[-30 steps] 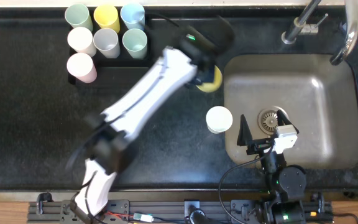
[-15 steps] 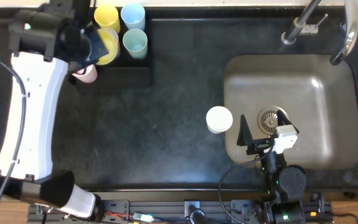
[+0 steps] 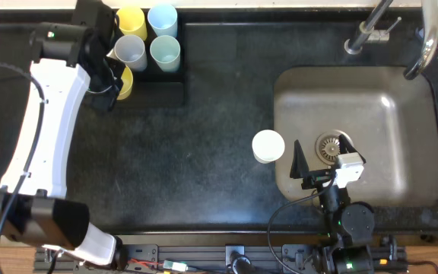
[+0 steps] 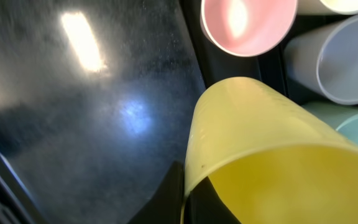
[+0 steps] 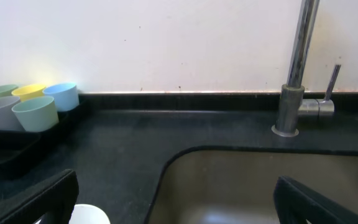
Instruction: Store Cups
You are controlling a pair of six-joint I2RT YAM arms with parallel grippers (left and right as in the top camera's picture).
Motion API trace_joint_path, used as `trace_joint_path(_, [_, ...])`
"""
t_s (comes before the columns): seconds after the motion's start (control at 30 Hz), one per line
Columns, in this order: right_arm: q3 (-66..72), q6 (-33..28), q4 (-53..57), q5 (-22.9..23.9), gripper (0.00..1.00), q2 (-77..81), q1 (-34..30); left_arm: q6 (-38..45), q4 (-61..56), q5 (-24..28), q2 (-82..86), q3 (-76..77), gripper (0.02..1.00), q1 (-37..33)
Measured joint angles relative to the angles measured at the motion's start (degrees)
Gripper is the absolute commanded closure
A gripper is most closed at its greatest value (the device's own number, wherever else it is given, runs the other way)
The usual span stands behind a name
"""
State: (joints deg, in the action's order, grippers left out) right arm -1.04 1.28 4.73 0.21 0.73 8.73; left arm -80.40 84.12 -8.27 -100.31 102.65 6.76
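The left gripper [image 3: 112, 78] is clamping a yellow cup [image 4: 260, 143] near its rim, over the tray [image 3: 166, 93] at far left. The cup is likely handling as light, smooth, slightly springy plastic. The right gripper [image 5: 179, 208] is hanging wide open by the sink [image 3: 401, 84].
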Motion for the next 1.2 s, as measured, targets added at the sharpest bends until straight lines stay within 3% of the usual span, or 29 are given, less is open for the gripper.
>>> trace_joint_path(0.4, [0.0,0.0,0.0,0.0,0.005,0.0,0.0,-10.7,-6.2,3.6,-6.3,0.0,0.98,0.0])
trace_joint_path(1.2, [0.0,0.0,0.0,0.0,0.003,0.0,0.0,-12.3,-12.2,4.2,-13.6,-0.1,0.982,0.0])
